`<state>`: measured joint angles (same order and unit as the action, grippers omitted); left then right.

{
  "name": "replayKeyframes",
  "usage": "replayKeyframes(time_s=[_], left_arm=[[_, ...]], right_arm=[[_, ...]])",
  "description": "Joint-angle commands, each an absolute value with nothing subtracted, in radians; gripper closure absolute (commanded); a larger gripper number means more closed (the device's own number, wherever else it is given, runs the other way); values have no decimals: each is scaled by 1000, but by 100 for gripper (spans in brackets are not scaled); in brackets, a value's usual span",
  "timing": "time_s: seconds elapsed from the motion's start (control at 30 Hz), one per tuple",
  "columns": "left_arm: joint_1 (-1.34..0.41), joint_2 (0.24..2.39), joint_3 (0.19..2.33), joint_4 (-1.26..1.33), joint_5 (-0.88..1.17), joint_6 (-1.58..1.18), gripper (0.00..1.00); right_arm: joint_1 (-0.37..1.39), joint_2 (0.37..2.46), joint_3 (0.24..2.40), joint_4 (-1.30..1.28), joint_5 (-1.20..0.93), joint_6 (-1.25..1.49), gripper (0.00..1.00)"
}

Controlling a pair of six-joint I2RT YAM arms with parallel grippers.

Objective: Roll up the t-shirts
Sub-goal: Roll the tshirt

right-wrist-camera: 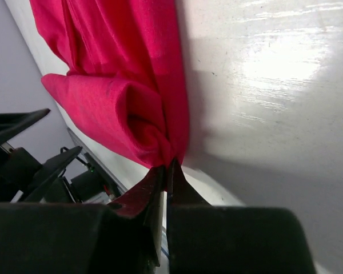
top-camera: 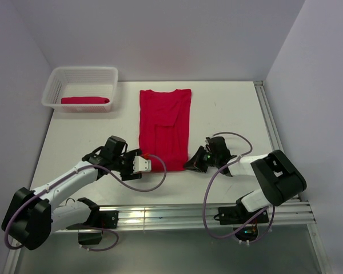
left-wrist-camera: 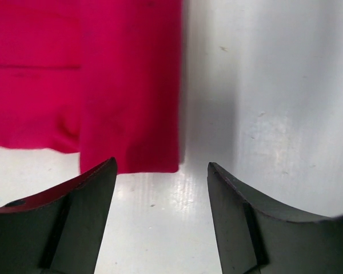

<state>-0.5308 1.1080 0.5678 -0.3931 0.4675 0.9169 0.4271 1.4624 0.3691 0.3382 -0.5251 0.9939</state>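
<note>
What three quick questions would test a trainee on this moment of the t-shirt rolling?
1. True or false: the right gripper is shut on a near corner of the spread t-shirt.
2. Where does the second t-shirt lie? A: in the white basket. B: on the bare table. C: draped over an arm.
3. Fill in: at the spread shirt's other near corner, the left gripper has its jaws ____.

Key: 1 true; 2 A; 3 open.
</note>
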Motion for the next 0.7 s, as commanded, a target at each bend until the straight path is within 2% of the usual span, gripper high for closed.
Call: replayKeyframes(time_s=[0.0, 0.3, 0.67], left_arm=[[-554, 1106, 564, -408, 503, 989, 30], [-600, 1104, 486, -258, 488, 991, 33], [-618, 1143, 420, -57, 350, 966, 34]], right_arm=[[416, 1482, 414, 304, -564, 1034, 100], [410, 1505, 460, 305, -603, 1088, 100], [408, 1479, 476, 294, -637, 1111, 100]])
